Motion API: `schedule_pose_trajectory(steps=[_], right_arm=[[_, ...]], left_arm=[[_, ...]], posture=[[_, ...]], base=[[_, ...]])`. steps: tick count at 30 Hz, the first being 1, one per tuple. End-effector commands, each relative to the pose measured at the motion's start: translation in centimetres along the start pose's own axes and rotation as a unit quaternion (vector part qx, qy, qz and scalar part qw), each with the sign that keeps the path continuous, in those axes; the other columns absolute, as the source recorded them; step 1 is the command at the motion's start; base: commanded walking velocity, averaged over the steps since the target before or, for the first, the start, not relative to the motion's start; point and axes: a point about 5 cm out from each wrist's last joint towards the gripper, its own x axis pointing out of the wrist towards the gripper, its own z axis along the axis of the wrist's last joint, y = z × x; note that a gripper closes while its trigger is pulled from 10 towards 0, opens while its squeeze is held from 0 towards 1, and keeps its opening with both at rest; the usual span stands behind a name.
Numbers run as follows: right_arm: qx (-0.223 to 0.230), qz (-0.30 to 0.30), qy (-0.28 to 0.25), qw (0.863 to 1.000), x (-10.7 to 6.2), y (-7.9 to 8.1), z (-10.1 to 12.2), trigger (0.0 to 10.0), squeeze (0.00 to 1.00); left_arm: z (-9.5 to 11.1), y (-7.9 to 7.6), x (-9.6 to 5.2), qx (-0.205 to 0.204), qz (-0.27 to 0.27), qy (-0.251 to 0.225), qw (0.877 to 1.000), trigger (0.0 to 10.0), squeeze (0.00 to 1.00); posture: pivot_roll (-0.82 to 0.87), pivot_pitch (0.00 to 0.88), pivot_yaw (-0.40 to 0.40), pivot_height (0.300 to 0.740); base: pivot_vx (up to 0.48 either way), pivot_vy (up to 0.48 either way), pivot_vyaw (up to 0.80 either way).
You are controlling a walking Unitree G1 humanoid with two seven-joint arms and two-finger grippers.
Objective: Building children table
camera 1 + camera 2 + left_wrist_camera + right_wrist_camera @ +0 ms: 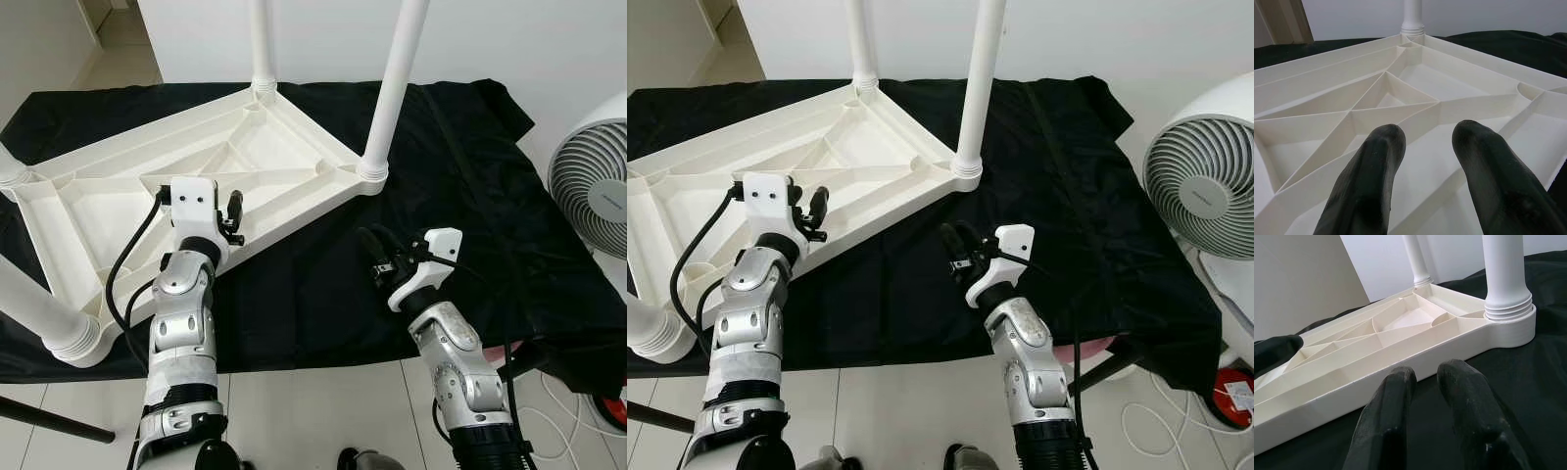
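Black cloth [323, 284] over a work table carries the upturned table [235, 157]; both jaws parted, empty.

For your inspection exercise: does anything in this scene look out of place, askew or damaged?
Nothing looks damaged. The white children's table lies upside down on the black cloth, all four legs screwed in and pointing up, as expected mid-assembly. The left gripper hovers over its near edge; the right gripper hovers above the cloth.

No legible text on any item; the fan [1205, 186] hub carries a small mark, too small to read
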Motion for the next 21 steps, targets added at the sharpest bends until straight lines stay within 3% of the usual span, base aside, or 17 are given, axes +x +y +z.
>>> schedule_pose_trajectory(steps=[1,7,9,13,16,21], right_arm=[[-0.003,-0.003,0.003,1.000,0.1,-0.1,-0.2,10.0,0.00],[-0.004,-0.003,0.003,1.000,0.1,-0.1,-0.2,10.0,0.00],[-0.004,-0.003,0.003,1.000,0.1,-0.1,-0.2,10.0,0.00],[-0.004,-0.003,0.003,1.000,0.1,-0.1,-0.2,10.0,0.00],[-0.005,-0.003,0.002,1.000,0.1,-0.1,-0.2,10.0,0.00],[-0.005,-0.003,0.002,1.000,0.1,-0.1,-0.2,10.0,0.00]], left_arm=[[-0.2,1.6,-0.1,-0.009,0.171,0.011,0.985,10.0,0.00],[-0.1,0.8,0.0,-0.010,0.135,0.009,0.991,10.0,0.00],[-0.4,-0.4,0.1,-0.003,0.089,0.017,0.996,10.0,0.00],[-0.5,-0.8,0.1,-0.003,0.072,0.020,0.997,10.0,0.00],[-0.3,-2.1,0.1,0.011,0.005,0.015,1.000,10.0,0.00],[-0.1,-2.6,0.1,0.013,-0.037,0.011,0.999,10.0,0.00]], posture=[[-0.12,0.102,0.036,0.740],[-0.12,0.102,0.036,0.740],[-0.12,0.101,0.038,0.740],[-0.12,0.101,0.038,0.740],[-0.12,0.101,0.038,0.740],[-0.12,0.100,0.039,0.740]], base=[[0.000,0.000,0.00],[0.000,0.000,0.00],[0.000,0.000,0.00],[0.000,0.000,0.00],[0.000,0.000,0.00],[0.000,0.000,0.00]])
